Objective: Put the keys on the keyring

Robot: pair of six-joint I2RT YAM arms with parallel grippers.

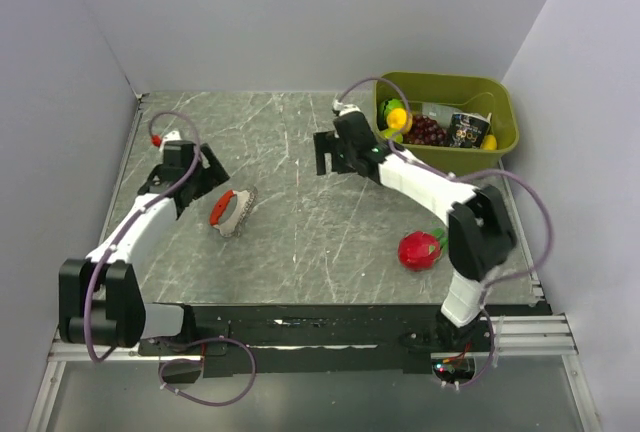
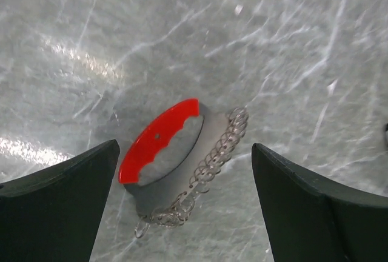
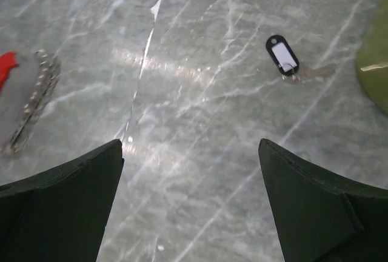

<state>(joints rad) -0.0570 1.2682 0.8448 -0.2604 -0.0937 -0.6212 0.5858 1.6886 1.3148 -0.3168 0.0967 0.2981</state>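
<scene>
The keyring (image 1: 233, 211), a curved red piece joined to a grey strip with small metal rings along its edge, lies flat on the marble table, left of centre. In the left wrist view the keyring lies between and just beyond my open fingers. My left gripper (image 1: 207, 176) hovers just up-left of it, open and empty. The keys (image 3: 282, 54), a small dark oval with a pale centre and a pale metal piece attached, lie on the table ahead of my right gripper (image 3: 190, 144), which is open and empty. I cannot find the keys in the top view. The right gripper (image 1: 328, 152) is at the table's back centre.
A red fruit with green leaves (image 1: 421, 249) lies at the right front beside the right arm. A green bin (image 1: 500, 102) at the back right holds grapes, a yellow-green item and a small carton. Grey walls stand close on three sides.
</scene>
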